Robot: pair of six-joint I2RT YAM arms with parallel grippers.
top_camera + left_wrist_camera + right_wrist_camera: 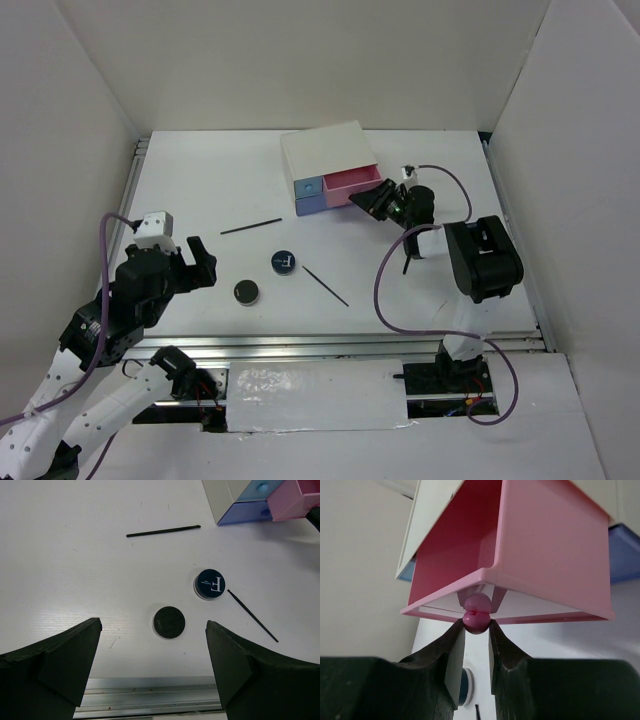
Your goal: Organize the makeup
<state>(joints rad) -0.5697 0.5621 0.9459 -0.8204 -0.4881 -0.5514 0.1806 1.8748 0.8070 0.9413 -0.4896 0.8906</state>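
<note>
The right gripper (476, 629) pinches the knob (476, 620) of the pink drawer (545, 545), far right. The left gripper (207, 264) is wide open and holds nothing. The plain compact (169, 622) lies just right of it, with the lettered compact (210, 584) farther right.

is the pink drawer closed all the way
No, the pink drawer sticks out from the front of the white box, with the right gripper pinched on its knob.

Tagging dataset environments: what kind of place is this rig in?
Probably a lab test cell, not a home: plain white panel walls enclose a white tabletop, with an aluminium rail along its near edge.
</note>
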